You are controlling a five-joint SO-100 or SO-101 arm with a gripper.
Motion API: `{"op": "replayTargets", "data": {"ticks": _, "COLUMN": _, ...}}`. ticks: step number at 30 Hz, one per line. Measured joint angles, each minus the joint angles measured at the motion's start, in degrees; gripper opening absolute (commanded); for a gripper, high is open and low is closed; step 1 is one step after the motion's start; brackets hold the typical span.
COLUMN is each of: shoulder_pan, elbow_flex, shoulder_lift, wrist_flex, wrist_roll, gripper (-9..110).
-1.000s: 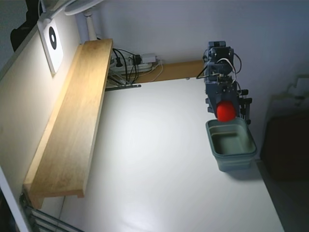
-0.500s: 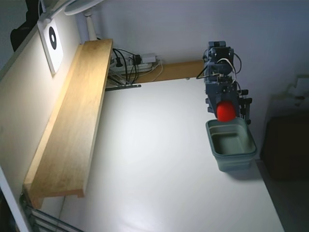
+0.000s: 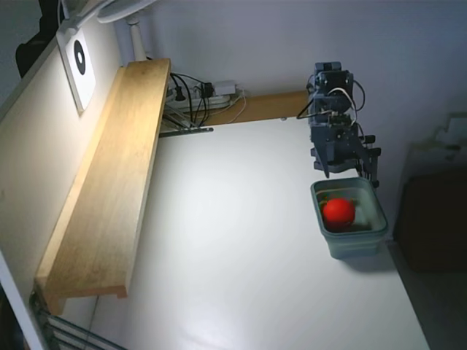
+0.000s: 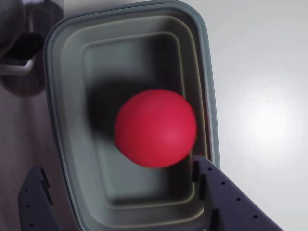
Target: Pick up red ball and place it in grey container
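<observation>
The red ball (image 4: pixel 155 128) sits inside the grey container (image 4: pixel 52 86), apparently just released. Above it the gripper (image 4: pixel 120 192) hangs with jaws spread apart, empty, the placement looking complete

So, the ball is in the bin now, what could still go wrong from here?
The red ball looks blurred in the wrist view, so it may still bounce or roll inside the grey container. The open pincer hangs just above the rim; a low retreat might knock the bin, which stands near the table edge.
</observation>
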Motion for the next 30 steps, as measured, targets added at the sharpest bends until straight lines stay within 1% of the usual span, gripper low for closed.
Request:
{"op": "replayTargets", "data": {"ticks": 16, "shoulder_pan": 0.53, "elbow_flex": 0.0, "shoulder_lift": 0.0, "wrist_flex": 0.0, "wrist_roll": 0.0, "gripper": 36}}
{"op": "replayTargets", "data": {"ticks": 25, "shoulder_pan": 6.59, "elbow_flex": 0.7, "shoulder_lift": 1.58, "wrist_flex": 0.88, "wrist_roll": -0.09, "gripper": 33}}
{"op": "replayTargets", "data": {"ticks": 30, "shoulder_pan": 12.04, "elbow_flex": 2.11, "shoulder_lift": 3.96, "wrist_flex": 0.97, "wrist_roll": -0.09, "gripper": 30}}
